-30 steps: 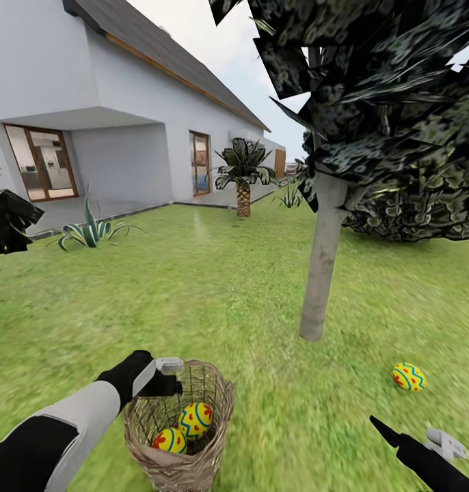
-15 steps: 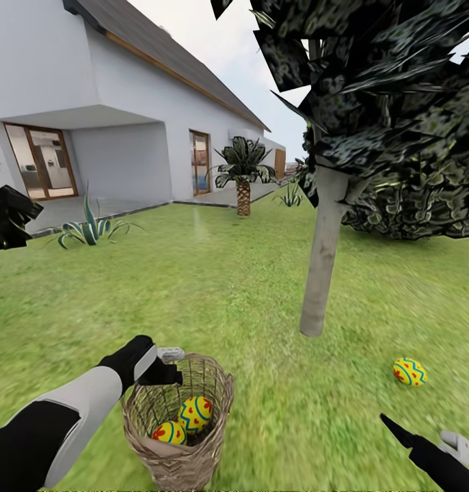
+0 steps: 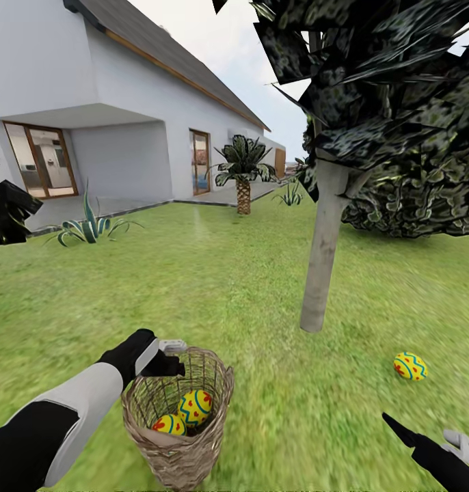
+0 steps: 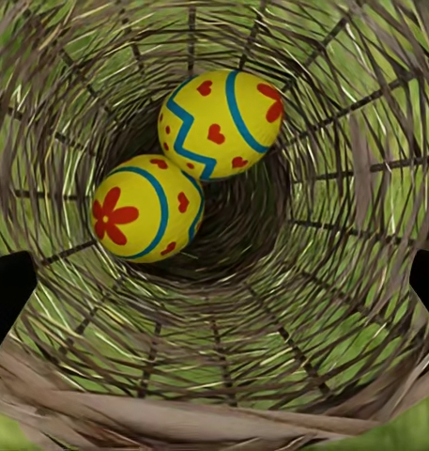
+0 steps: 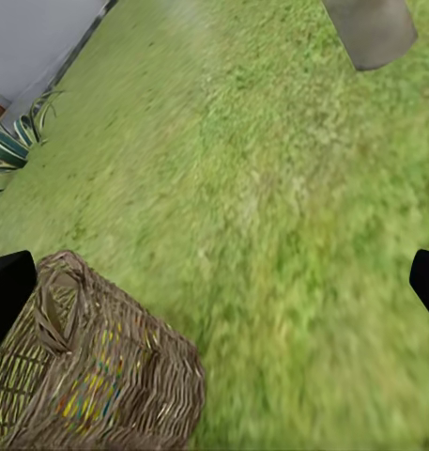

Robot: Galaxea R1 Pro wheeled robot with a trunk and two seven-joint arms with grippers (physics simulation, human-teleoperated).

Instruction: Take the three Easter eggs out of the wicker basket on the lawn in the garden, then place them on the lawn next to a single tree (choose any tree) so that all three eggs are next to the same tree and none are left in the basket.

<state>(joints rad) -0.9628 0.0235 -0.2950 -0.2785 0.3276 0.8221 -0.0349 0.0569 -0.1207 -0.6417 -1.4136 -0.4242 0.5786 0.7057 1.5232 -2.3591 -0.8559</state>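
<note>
Wicker basket holds two eggs; left gripper, fingers apart, poised above to pick; right gripper spread, idle.

The left arm reaches forward from the near left, its forearm white between a black upper sleeve and a black wrist. The wrist bends downward at the end, so that the left gripper points down. In the left wrist view its two dark fingers show only as tips at opposite edges of the picture, set wide apart with nothing between them. The right arm comes in low at the near right as a dark, tapering link with a pale grey fitting beside it. The right gripper's fingertips likewise sit far apart at opposite edges of the right wrist view, holding nothing.
</note>
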